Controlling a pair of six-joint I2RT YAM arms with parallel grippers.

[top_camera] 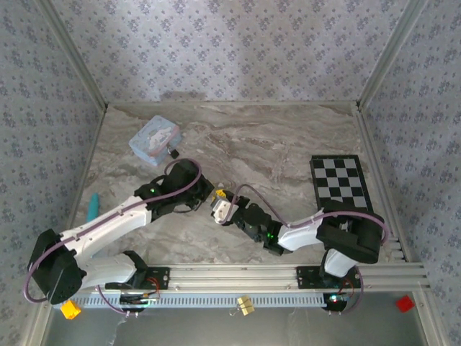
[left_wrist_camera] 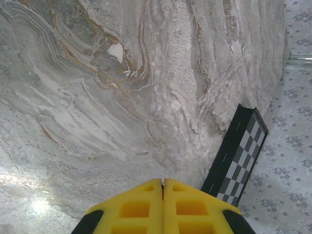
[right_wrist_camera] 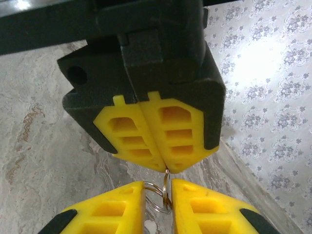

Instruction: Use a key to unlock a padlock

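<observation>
Top view: walls bound the table (top_camera: 288, 144) on three sides. Bare marble lies ahead, with a checkerboard (top_camera: 340, 180) at right. The padlock (top_camera: 173, 153), tiny, black and blocky, lies just beside a pale blue tin (top_camera: 154, 140), well apart from the left gripper (top_camera: 214, 194) and right gripper (top_camera: 225, 209), which are tip to tip mid-table.

Left wrist view: left fingers (left_wrist_camera: 136, 209) pressed together.

Right wrist view: left gripper pinches a key ring (right_wrist_camera: 166, 192). Right fingers (right_wrist_camera: 204, 209) flank it narrowly; contact undetermined.

marble table (top_camera: 288, 144) | blue tin (top_camera: 153, 140) | padlock (top_camera: 173, 153) beside tin | checkerboard (top_camera: 341, 180)
</observation>
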